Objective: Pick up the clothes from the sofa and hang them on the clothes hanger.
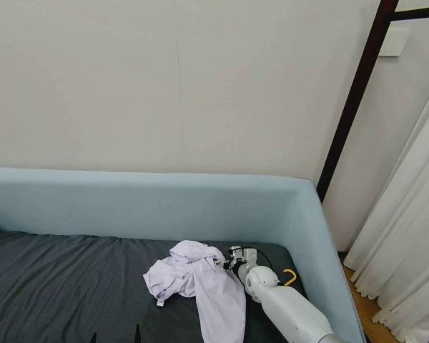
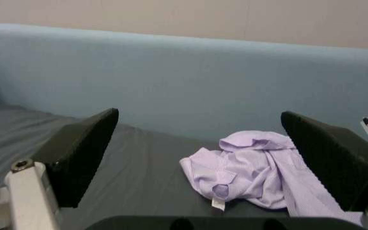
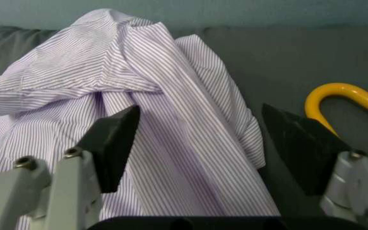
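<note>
Spread and empty over the shirt point(image 1: 193, 282), the right gripper point(image 3: 200, 120) would have done best pinching its bunched fold, clear of the hook point(image 3: 337, 87) beside it, while the left gripper point(image 2: 198, 115) hung open nearby.

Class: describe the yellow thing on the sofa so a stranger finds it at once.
Find the light blue sofa with the dark seat. Near its right end a lilac striped shirt lies by the open right claw. Just right of the shirt is a curved hook, the only yellow thing.

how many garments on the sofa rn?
1: a purple striped shirt crumpled on the dark seat of the sofa, at the open right gripper. Anything beneath it would be hidden.
</note>
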Available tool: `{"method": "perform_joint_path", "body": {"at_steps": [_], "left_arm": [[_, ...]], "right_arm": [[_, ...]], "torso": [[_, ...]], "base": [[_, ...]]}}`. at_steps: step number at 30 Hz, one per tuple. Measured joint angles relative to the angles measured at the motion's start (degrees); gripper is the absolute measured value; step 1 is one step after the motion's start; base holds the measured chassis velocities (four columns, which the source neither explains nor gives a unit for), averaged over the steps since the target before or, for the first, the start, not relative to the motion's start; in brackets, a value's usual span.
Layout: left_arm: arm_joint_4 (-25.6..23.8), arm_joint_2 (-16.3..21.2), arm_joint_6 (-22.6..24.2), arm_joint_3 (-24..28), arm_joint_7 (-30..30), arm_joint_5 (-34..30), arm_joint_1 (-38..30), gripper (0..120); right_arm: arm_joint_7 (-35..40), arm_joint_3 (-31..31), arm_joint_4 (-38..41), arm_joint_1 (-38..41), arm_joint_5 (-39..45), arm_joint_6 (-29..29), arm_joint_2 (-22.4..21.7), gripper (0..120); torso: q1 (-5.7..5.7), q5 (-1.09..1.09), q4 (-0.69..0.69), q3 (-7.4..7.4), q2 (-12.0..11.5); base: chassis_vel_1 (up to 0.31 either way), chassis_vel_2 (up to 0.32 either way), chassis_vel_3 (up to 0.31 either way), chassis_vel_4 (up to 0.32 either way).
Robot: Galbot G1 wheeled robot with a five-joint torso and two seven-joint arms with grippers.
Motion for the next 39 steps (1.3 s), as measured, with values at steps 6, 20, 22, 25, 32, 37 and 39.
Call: {"method": "perform_joint_path", "body": {"at_steps": [6, 20, 22, 25, 32, 37, 39], "left_arm": [[-0.1, 0.1, 0.0, -0.4, -0.6, -0.1, 0.1, 100], [-0.4, 0.0, -0.2, -0.2, -0.7, -0.7, -0.1, 99], [-0.3, -0.1, -0.2, 0.0, -0.7, -0.7, -0.3, 99], [-0.2, -0.2, -0.2, 0.0, -0.7, -0.7, -0.3, 99], [0.1, -0.2, -0.1, 0.2, -0.7, -0.7, -0.7, 99], [0.1, -0.3, 0.0, 0.5, -0.7, -0.7, -1.2, 99], [0.1, -0.3, 0.1, 0.8, -0.7, -0.7, -1.4, 99]], "right_arm": [[-0.1, -0.9, -0.3, -0.4, -0.7, 0.0, 0.4, 48], [0.3, -1.3, -0.2, -0.5, -0.7, 0.4, -0.1, 0], [0.3, -1.7, 0.0, -0.5, -1.2, 0.8, -0.5, 0], [0.3, -1.9, 0.8, -0.7, -1.1, 0.9, -1.1, 0], [2.4, -3.4, 10.8, -0.9, 2.8, 0.3, -5.4, 0], [4.2, -4.6, 21.4, -0.4, 5.9, -0.5, -10.0, 0], [5.5, -4.9, 28.1, 0.3, 8.5, -1.6, -12.5, 0]], "torso": [[0.0, 0.0, 0.0, 0.0, 0.0], [-0.01, 0.0, 0.0, 0.0, 0.0], [-0.01, 0.0, 0.0, 0.0, 0.0], [-0.01, 0.01, 0.0, 0.0, 0.0], [0.0, 0.01, 0.0, 0.0, 0.0], [-0.01, 0.01, -0.01, 0.0, 0.0], [-0.01, 0.01, 0.0, 0.0, 0.0]], "base": [[0.0, 0.0, 0.0, 0.0], [0.0, 0.0, 0.0, 0.0], [0.0, 0.0, 0.0, 0.0], [0.0, 0.0, 0.0, 0.0], [0.0, 0.0, 0.0, 0.0], [0.0, 0.0, 0.0, 0.0], [0.0, 0.0, 0.0, 0.0]]}}
